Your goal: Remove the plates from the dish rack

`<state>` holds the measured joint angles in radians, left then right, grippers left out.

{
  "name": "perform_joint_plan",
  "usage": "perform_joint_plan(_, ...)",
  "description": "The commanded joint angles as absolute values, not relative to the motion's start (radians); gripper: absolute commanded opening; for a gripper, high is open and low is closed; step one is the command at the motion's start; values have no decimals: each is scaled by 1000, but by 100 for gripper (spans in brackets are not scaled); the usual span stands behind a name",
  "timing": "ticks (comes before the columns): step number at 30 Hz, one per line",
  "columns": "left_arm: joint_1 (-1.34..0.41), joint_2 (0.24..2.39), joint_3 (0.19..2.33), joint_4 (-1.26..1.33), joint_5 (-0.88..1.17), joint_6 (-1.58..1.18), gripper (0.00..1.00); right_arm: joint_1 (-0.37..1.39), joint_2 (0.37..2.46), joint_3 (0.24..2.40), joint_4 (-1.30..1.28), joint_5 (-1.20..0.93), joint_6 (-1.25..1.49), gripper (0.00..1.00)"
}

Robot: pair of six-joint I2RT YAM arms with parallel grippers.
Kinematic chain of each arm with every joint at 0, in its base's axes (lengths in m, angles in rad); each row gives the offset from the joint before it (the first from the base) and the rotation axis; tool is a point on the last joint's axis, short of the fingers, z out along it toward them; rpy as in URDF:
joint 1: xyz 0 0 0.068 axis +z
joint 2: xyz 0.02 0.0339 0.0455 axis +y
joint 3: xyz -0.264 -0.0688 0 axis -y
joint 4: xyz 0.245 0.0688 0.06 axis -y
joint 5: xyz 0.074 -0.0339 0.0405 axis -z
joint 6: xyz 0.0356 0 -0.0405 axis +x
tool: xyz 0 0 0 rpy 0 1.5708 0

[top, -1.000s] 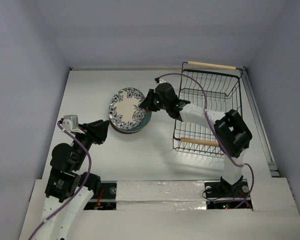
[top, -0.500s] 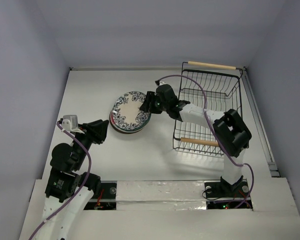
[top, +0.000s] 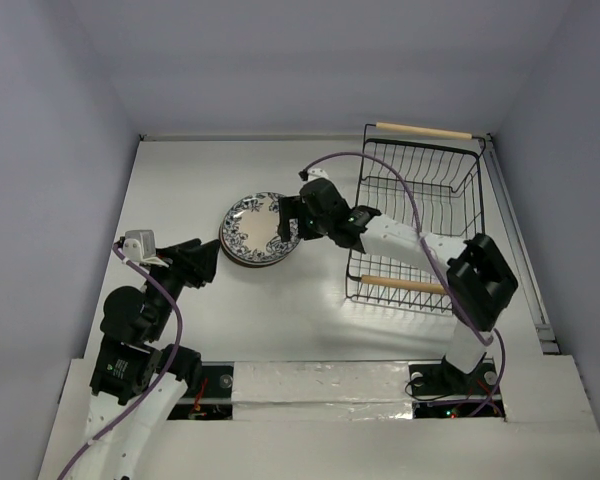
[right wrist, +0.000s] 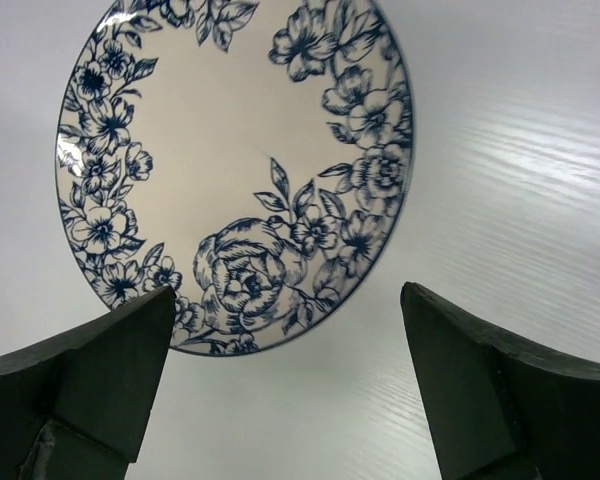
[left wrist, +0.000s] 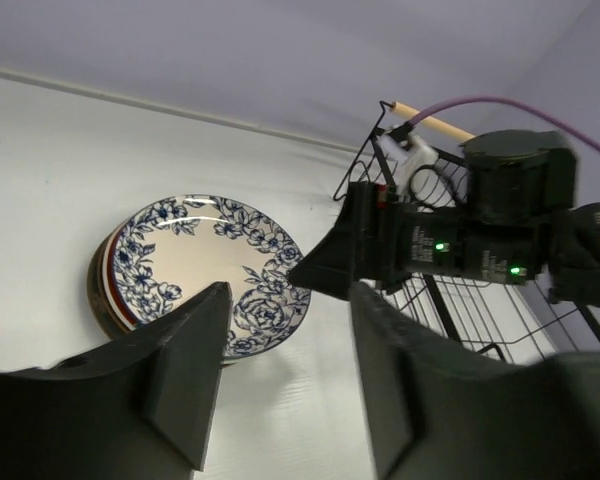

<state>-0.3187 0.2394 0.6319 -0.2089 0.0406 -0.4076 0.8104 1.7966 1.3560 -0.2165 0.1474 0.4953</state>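
So: left gripper [top: 202, 262] is spread with nothing in it, at 8 o'clock of the plates [top: 252, 232], practically no gap between them. The plates lie stacked flat on the table, with the glossy round floral plate [right wrist: 230, 170] on top, white with blue blooms, and darker rims peeking out beneath. Right gripper [top: 288, 214] hovers at the stack's 3 o'clock edge, fingers wide apart, gripping nothing. Dish rack [top: 420, 150], black wire with pale wooden rod handles [top: 423, 130], stands at the stack's 3 o'clock across a narrow gap.
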Motion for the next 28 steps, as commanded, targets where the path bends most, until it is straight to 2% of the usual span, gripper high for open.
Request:
perform_joint_plan(1,-314,250,667,-183,31,-411,53,844,1698,1396,-296,310,427,100)
perform_joint_plan(4,-314,256,675,-181,29,-411,63,859,1614,1375,-313,383,410,100)
perform_joint_plan(6,-314,262,683,-184,29,-408,69,885,1522,1358,-289,405,391,86)
perform_joint_plan(7,-314,271,689,-187,29,-402,70,885,1485,1347,-275,410,384,73)
perform_joint_plan(8,-314,275,707,-189,31,-400,72,894,1444,1320,-259,416,374,28)
perform_joint_plan(9,-314,278,718,-190,37,-394,74,894,1352,1303,-246,446,371,9)
perform_joint_plan(10,-314,285,732,-193,44,-388,78,894,1303,1287,-214,459,367,0)
perform_joint_plan(13,-314,313,826,-213,43,-376,84,894,1083,1204,-129,512,342,0)
perform_joint_plan(16,-314,325,899,-216,37,-365,87,894,857,1137,-71,575,302,4)
perform_joint_plan(18,-314,324,926,-203,31,-359,88,894,754,1100,-34,641,275,37)
perform_joint_plan(19,-314,319,951,-198,23,-356,88,894,708,1088,-20,673,273,50)
perform_joint_plan(20,-314,316,959,-193,21,-356,88,894,631,1072,-11,713,256,80)
perform_joint_plan(21,-314,313,963,-178,21,-351,88,894,606,1063,26,780,249,97)
perform_joint_plan(24,-314,307,971,-166,28,-351,88,894,568,1068,3,845,245,100)
perform_joint_plan(28,-314,334,969,-167,70,-367,90,894,584,1055,3,825,268,100)
